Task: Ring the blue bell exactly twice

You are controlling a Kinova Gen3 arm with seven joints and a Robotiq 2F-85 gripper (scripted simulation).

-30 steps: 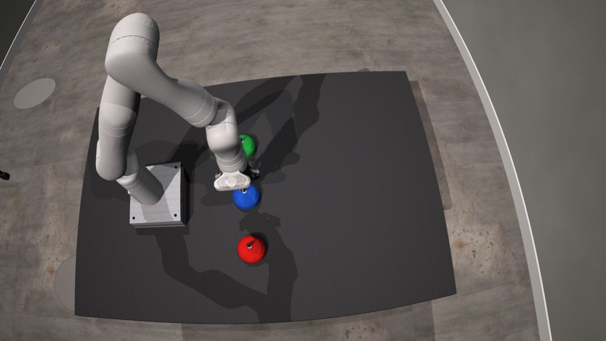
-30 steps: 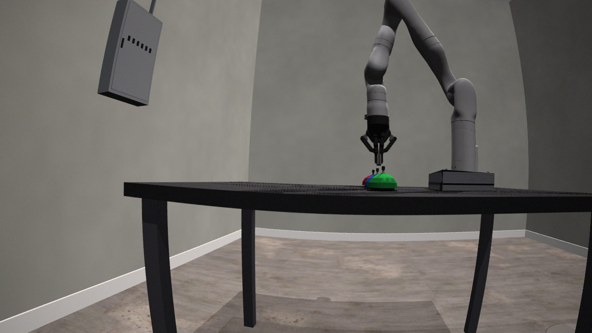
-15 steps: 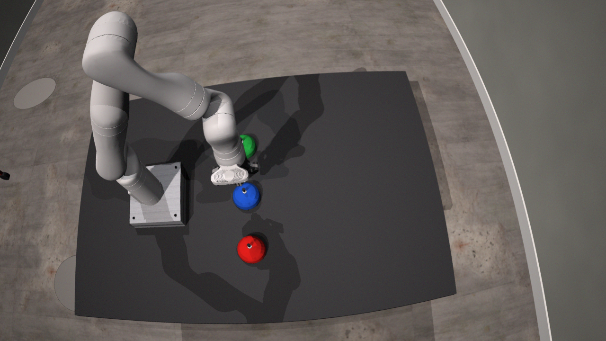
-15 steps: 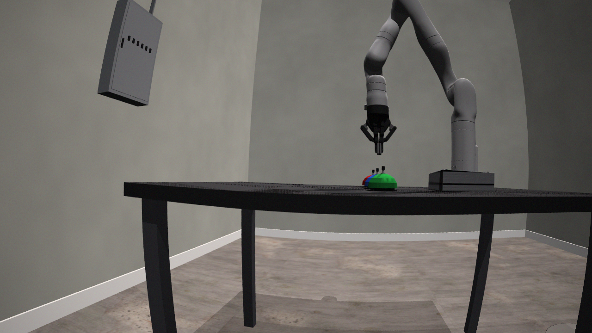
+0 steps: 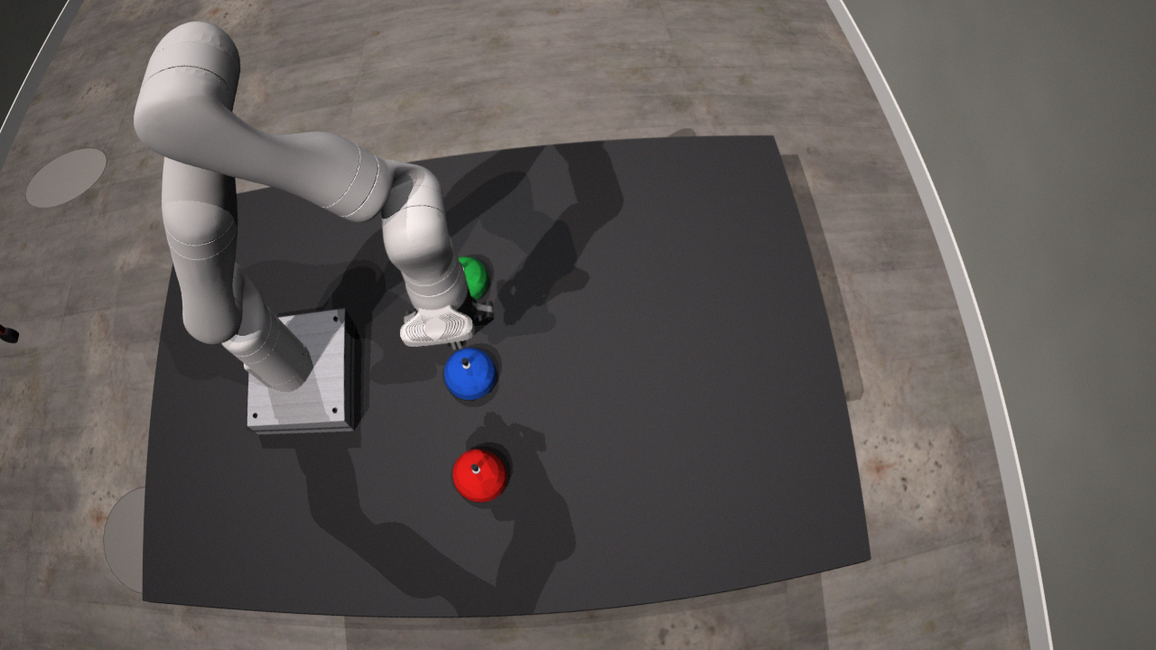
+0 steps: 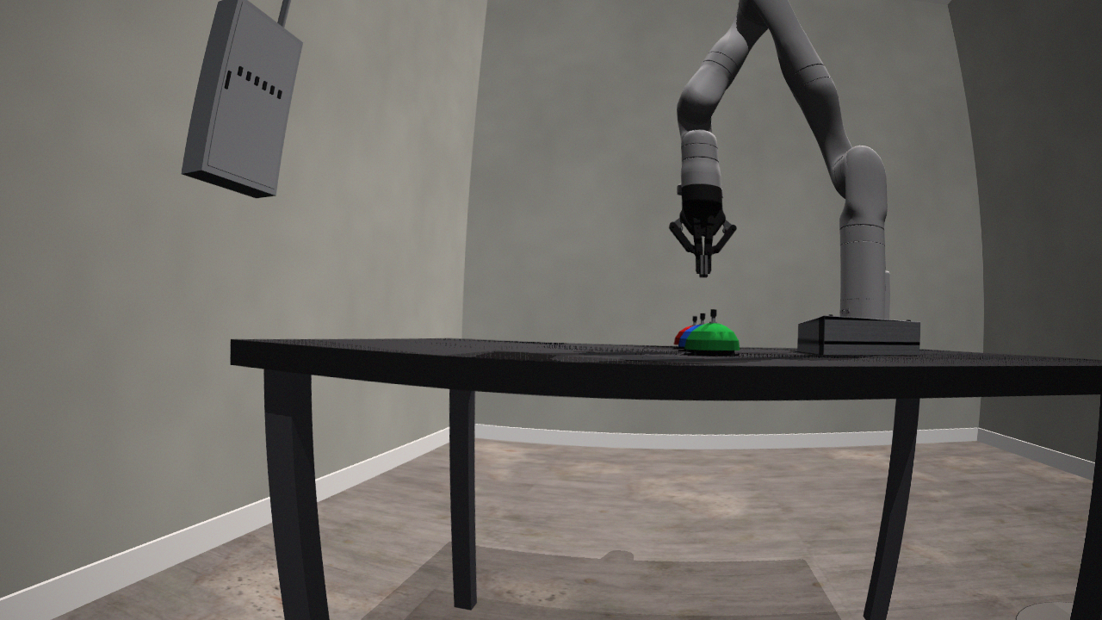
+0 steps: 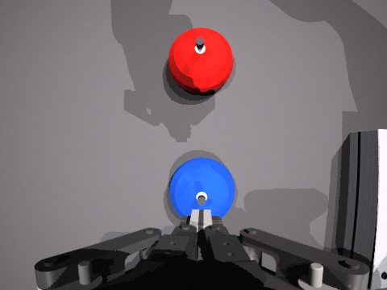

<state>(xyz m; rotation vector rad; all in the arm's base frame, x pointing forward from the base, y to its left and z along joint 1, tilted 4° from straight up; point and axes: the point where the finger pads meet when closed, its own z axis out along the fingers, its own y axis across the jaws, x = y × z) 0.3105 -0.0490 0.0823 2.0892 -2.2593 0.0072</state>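
Blue bell [image 7: 202, 187] sits below my empty, closed-together tool [image 6: 702, 271]; drifting sideways risks pressing the green bell [image 6: 711, 337] or red bell [image 7: 200, 60]

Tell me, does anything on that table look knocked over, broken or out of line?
Nothing stands out. The green bell, blue bell and red bell sit upright in a row, and the shut gripper hangs above them, touching none.
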